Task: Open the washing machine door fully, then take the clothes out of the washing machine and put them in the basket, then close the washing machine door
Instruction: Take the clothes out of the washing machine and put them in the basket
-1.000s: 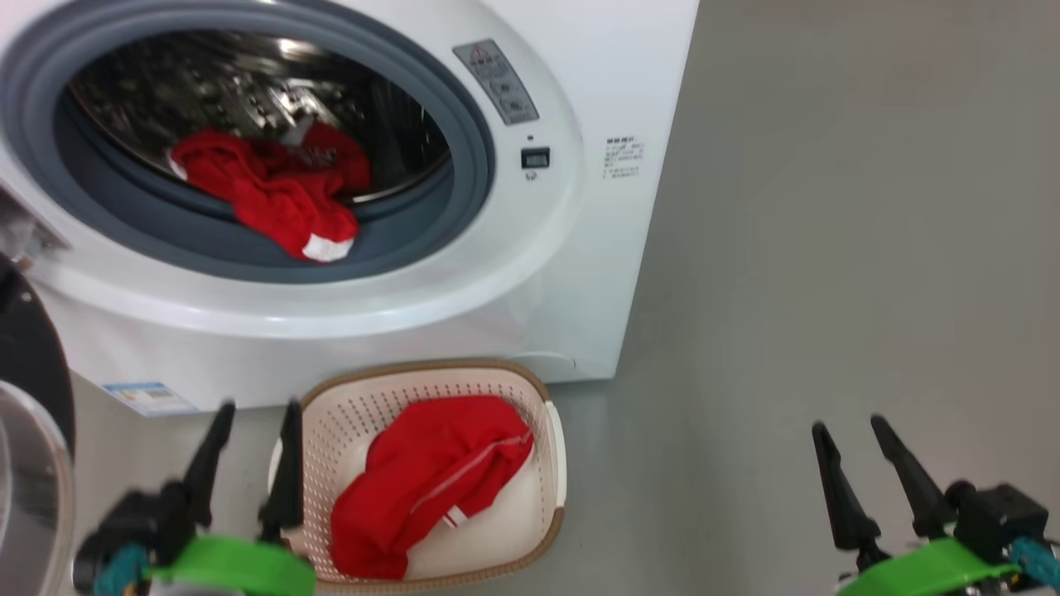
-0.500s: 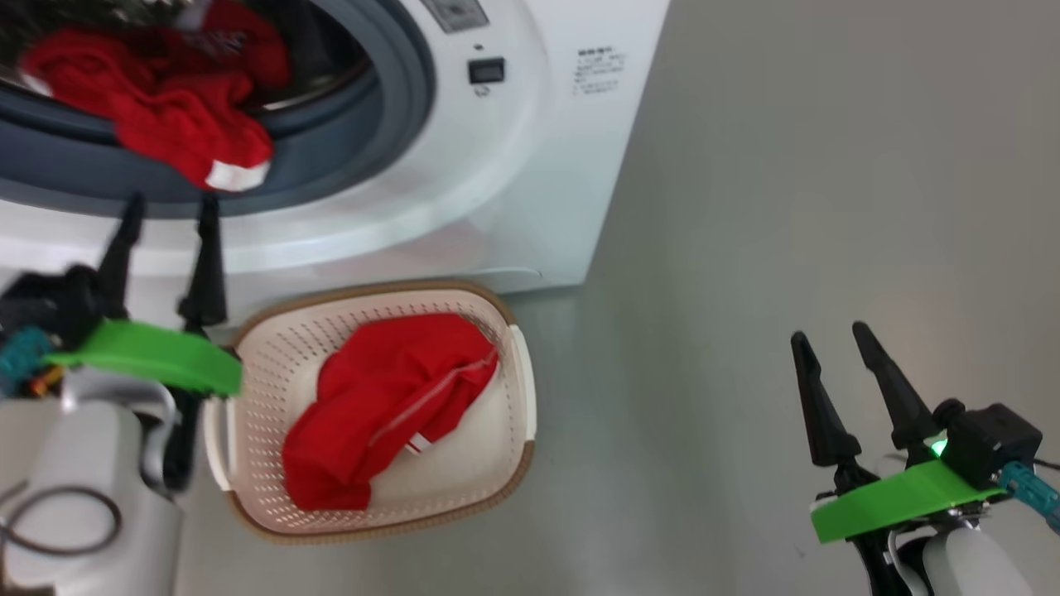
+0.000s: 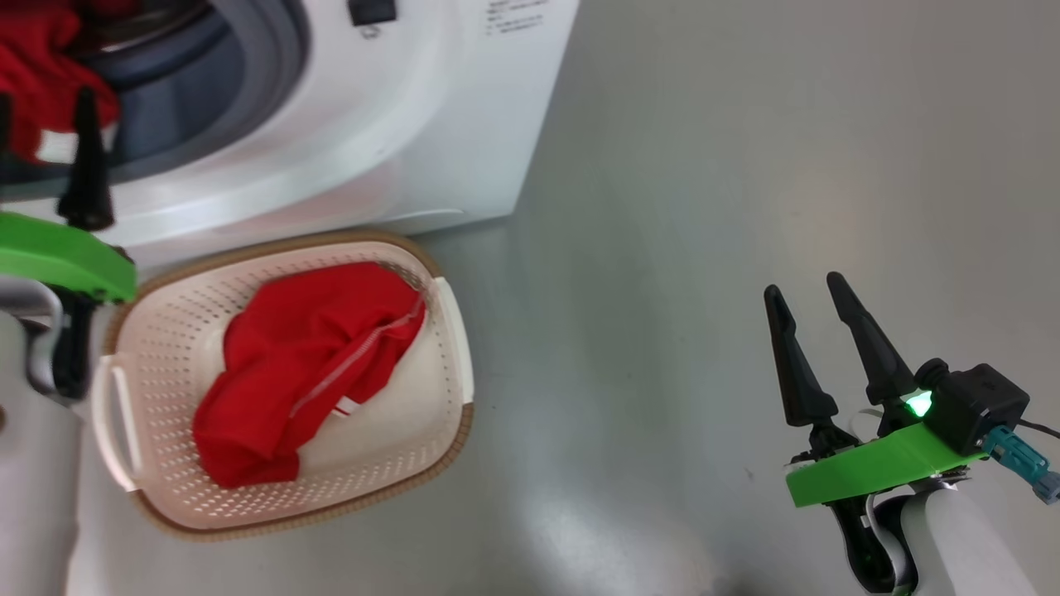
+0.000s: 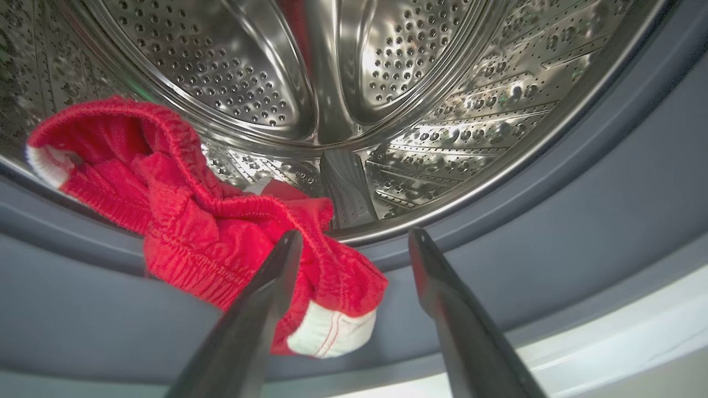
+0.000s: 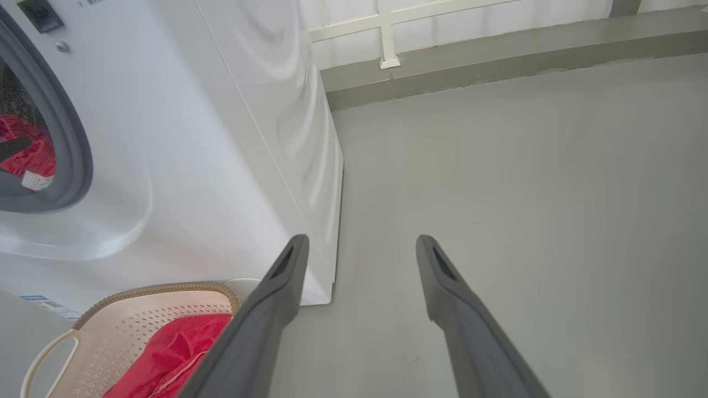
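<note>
Swinging since a second ago, the head view now cuts the washing machine point(image 3: 397, 124) off at the upper left. The left claw point(image 4: 355, 235) has moved from beside the basket point(image 3: 166, 517) to the drum mouth. Its fingers are apart and empty, one tip over the crumpled red garment point(image 4: 188, 232), whose white cuff drapes over the grey ring. A second red garment point(image 3: 306, 356) lies folded in the basket at lower left. The right claw point(image 3: 802, 283), apart and empty, hovers over the grey floor point(image 3: 662, 248) at lower right.
</note>
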Controlling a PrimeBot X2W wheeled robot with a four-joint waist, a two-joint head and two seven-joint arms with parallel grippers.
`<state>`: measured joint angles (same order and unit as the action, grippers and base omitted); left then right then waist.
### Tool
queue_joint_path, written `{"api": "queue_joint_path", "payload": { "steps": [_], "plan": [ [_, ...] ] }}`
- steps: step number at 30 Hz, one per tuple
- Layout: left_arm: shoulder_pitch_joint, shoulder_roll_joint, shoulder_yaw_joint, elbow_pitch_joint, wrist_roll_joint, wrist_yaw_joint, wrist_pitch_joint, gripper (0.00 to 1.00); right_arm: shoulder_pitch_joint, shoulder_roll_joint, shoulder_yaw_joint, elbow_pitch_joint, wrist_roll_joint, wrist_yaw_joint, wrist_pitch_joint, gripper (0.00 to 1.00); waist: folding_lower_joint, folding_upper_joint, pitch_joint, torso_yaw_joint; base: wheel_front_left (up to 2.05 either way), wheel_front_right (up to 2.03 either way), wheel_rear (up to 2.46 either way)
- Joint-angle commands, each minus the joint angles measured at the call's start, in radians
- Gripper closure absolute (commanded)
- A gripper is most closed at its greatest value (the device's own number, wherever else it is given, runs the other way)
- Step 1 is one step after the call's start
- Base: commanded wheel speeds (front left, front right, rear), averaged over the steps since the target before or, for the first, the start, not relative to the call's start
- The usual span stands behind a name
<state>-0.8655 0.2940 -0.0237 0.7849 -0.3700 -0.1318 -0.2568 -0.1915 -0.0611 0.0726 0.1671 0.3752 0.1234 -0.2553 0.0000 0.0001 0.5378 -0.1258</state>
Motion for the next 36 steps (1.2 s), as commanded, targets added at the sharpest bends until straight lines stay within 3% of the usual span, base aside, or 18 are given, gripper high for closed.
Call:
{"api": "queue_joint_path", "payload": {
  "steps": [1,17,24,25,27,36],
  "plan": [
    [-0.028,0.063,0.030,0.004,-0.009,0.001,-0.005,0.00,-0.006,-0.003,0.020,-0.027,-0.010,0.007,-0.006,0.00,0.0000,-0.0001,0.051,-0.046,0.00,0.00,0.00],
    [-0.124,0.131,0.091,0.129,0.031,0.001,-0.005,0.00,-0.017,0.005,0.045,-0.031,-0.012,0.007,-0.006,0.00,0.0000,-0.0001,0.086,-0.095,0.00,0.00,0.00],
    [-0.143,0.134,0.107,0.130,0.046,0.001,-0.005,0.00,-0.016,0.005,0.046,-0.034,-0.013,0.007,-0.006,0.00,0.0000,-0.0001,0.098,-0.106,0.00,0.00,0.00],
    [-0.141,0.133,0.110,0.130,0.050,0.001,-0.005,0.52,-0.014,0.006,0.045,-0.035,-0.014,0.007,-0.006,0.00,0.0000,-0.0001,0.097,-0.107,0.00,0.00,0.00],
    [-0.137,0.130,0.117,0.128,0.056,0.001,-0.005,0.98,-0.011,0.006,0.043,-0.036,-0.015,0.007,-0.006,0.00,0.0000,-0.0001,0.097,-0.109,0.00,0.00,0.00],
    [-0.108,0.103,0.155,0.073,0.078,0.001,-0.005,1.00,-0.015,0.006,0.030,-0.037,-0.019,0.007,-0.006,0.00,0.0000,-0.0001,0.084,-0.098,0.00,0.00,0.00]
  ]
}}
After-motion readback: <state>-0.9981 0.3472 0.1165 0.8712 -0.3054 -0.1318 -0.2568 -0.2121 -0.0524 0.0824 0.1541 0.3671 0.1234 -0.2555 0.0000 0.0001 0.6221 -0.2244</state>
